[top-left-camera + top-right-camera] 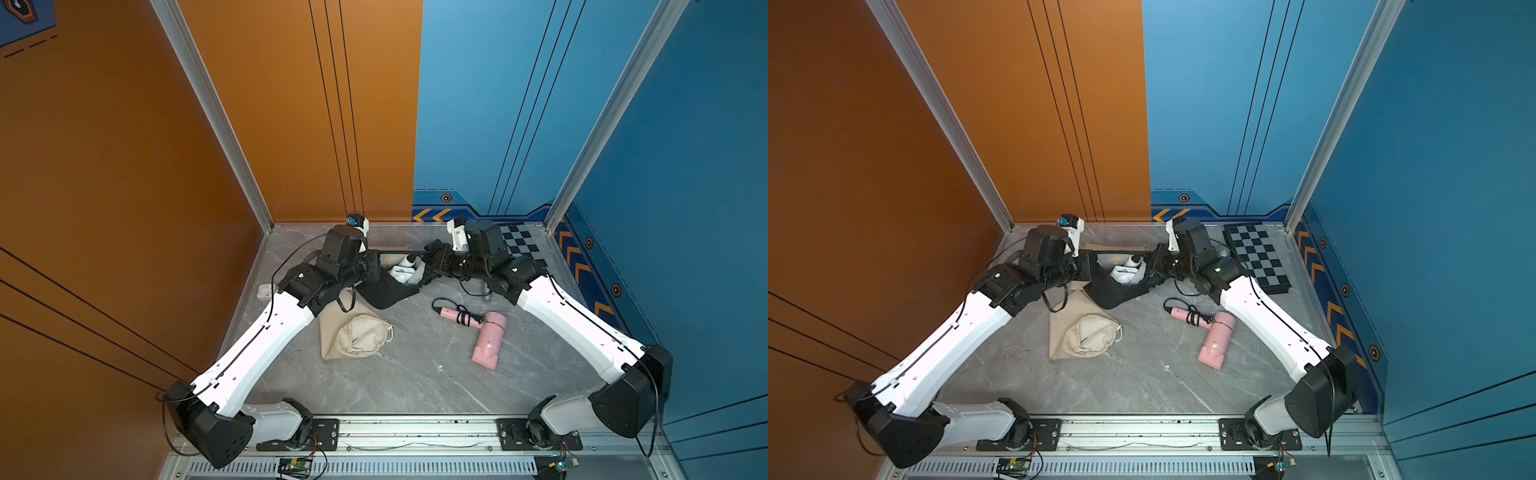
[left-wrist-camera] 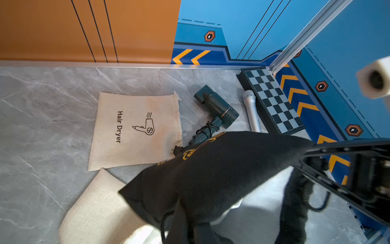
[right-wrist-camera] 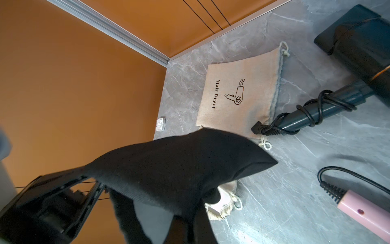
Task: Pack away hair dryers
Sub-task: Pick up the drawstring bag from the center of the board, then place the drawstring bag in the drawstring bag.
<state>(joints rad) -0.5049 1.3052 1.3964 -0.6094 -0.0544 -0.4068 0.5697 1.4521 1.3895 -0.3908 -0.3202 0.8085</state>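
Observation:
A white hair dryer [image 1: 402, 270] [image 1: 1125, 268] sits in the mouth of a black cloth bag [image 1: 382, 293] [image 2: 221, 169] held up at the back of the table. My left gripper [image 1: 376, 268] [image 2: 194, 228] is shut on the bag's left rim. My right gripper [image 1: 428, 259] [image 3: 190, 228] is shut on its right rim [image 3: 179, 164]. A pink hair dryer [image 1: 488, 338] [image 1: 1217, 336] lies on the table to the front right, cord wound round its handle. A black hair dryer [image 2: 217, 107] [image 3: 358, 42] lies behind the bag, mostly hidden in both top views.
A flat beige bag printed "Hair Dryer" [image 2: 135, 128] [image 3: 238, 95] lies behind the black bag. A bulging beige drawstring bag [image 1: 353, 336] [image 1: 1079, 334] lies in front. A grey microphone [image 2: 251, 112] and a chessboard [image 1: 1258, 257] [image 2: 272, 99] occupy the back right corner. A small white object [image 1: 264, 291] sits at the left edge.

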